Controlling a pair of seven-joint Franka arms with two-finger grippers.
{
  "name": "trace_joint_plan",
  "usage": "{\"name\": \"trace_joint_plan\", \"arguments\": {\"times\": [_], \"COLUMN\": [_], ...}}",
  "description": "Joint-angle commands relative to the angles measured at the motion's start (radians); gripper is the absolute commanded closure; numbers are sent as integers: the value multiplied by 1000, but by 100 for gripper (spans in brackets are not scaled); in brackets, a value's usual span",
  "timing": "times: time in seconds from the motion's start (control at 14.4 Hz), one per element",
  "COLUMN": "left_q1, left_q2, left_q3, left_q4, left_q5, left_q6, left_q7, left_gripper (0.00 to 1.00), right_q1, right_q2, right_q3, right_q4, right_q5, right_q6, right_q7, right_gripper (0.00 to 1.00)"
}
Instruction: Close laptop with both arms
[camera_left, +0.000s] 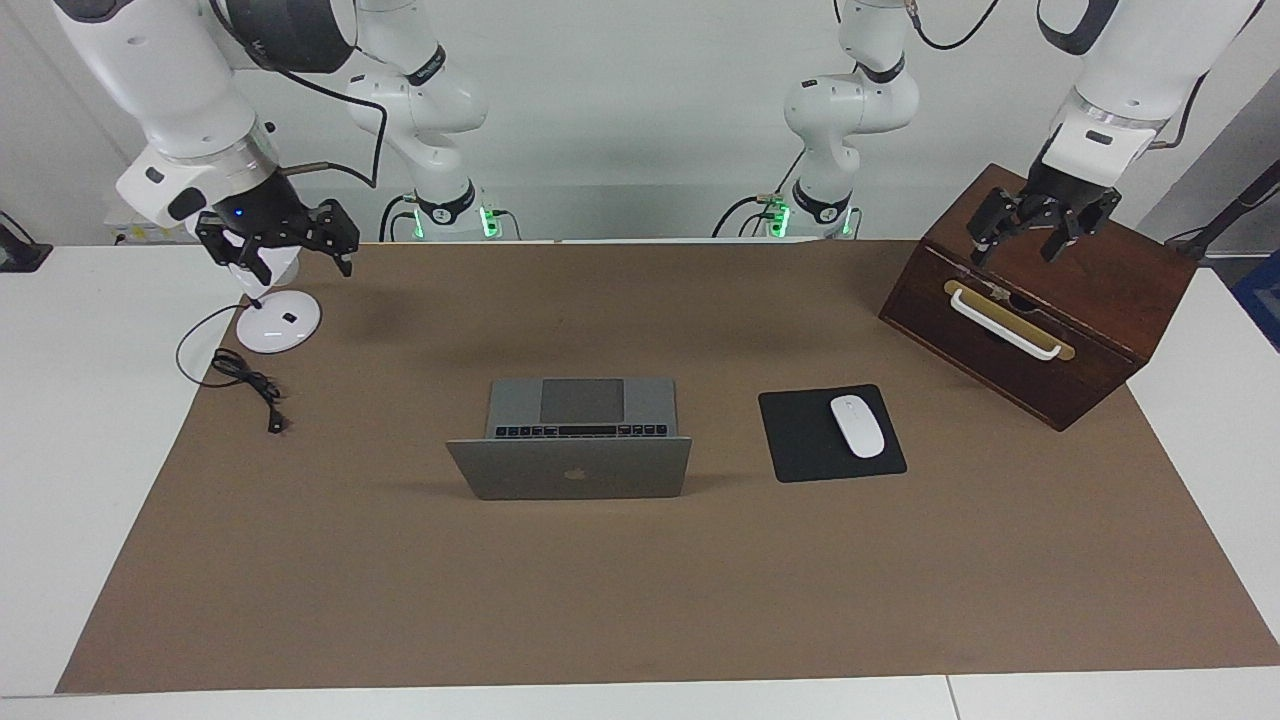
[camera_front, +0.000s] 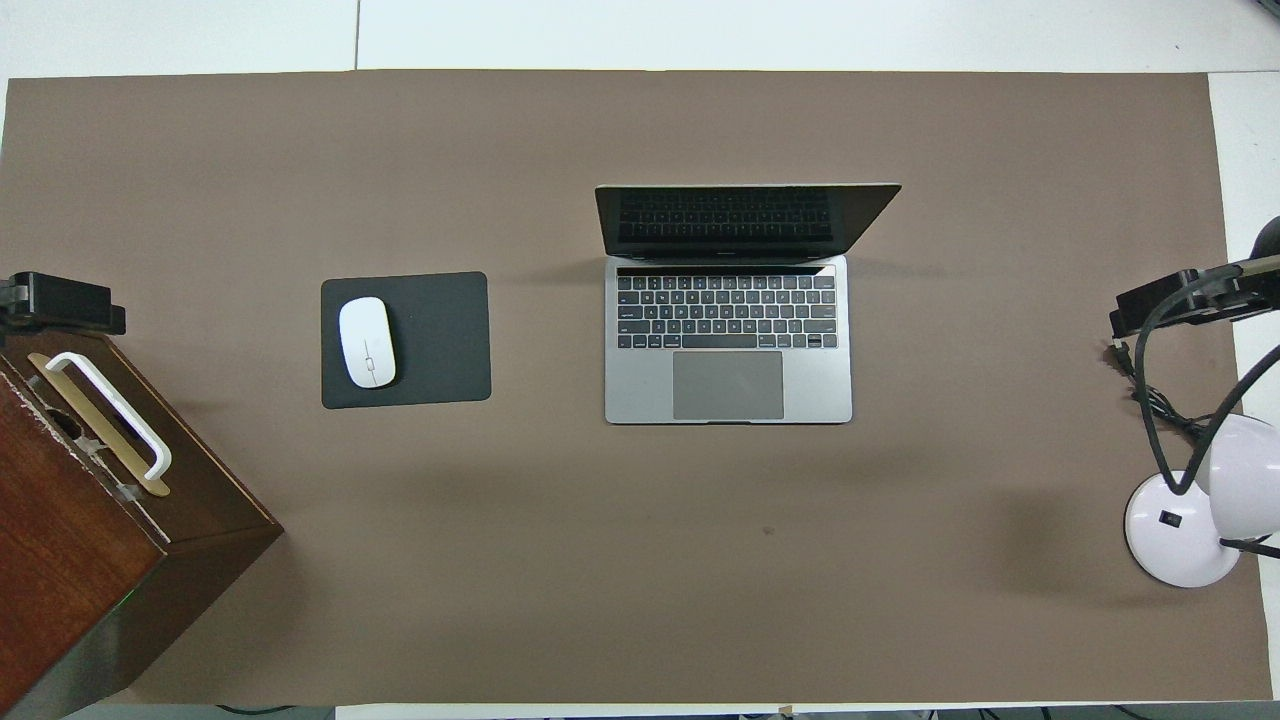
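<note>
Honestly, nowhere near done yet. Starting with the big stuff: got a brown mat (camera_left: 640, 600) covering most of the worktop, edge to edge.

Then got the right arm (camera_left: 170, 90) up by the corner at its own end, on the robots' edge, with the right gripper (camera_left: 280, 240) hanging over a white lamp base (camera_left: 278, 322). Claw released, fingers spread, grasping nothing. Same deal for the left arm (camera_left: 1110, 90) at the other corner of the robots' edge, with the left gripper (camera_left: 1040, 228) hovering over a wooden box (camera_left: 1100, 290). Also released, also empty. Both well apart from the target.

Now the laptop (camera_left: 570, 470): sits about mid-worktop, roughly halfway between the two end edges, keyboard toward the robots, lid up and tilted back a bit, hinge wide open. Untouched as far as can be told.

Beside it, toward the left arm's end, got a black mouse pad (camera_left: 800, 440) with a white mouse (camera_left: 857, 426) on it. Near the lamp base, a bit of black cable (camera_left: 250, 385).

So basically everything left to do: bring both grippers in to the lid, push it down toward the keyboard, shut it flat. Zero progress so far, by the looks of it.
</note>
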Motion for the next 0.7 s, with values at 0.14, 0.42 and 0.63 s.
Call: {"name": "trace_joint_plan", "arguments": {"times": [0.14, 0.42, 0.63], "left_q1": [4, 1, 1], "left_q2": [-18, -18, -18], "left_q3": [-4, -4, -4], "left_q4": [-18, -17, -18], "left_q5": [8, 8, 8], "left_q6": [10, -2, -2], "left_q7": [4, -1, -1], "left_gripper": [0, 0, 0], "right_q1": [-16, -16, -15], "right_q2": [-13, -13, -13], "right_q3": [5, 5, 5], "right_q4": [-17, -17, -18], "right_q5": [30, 30, 30], "right_q6": [21, 19, 19], "right_q7": [15, 13, 13], "right_gripper": [0, 0, 0]}}
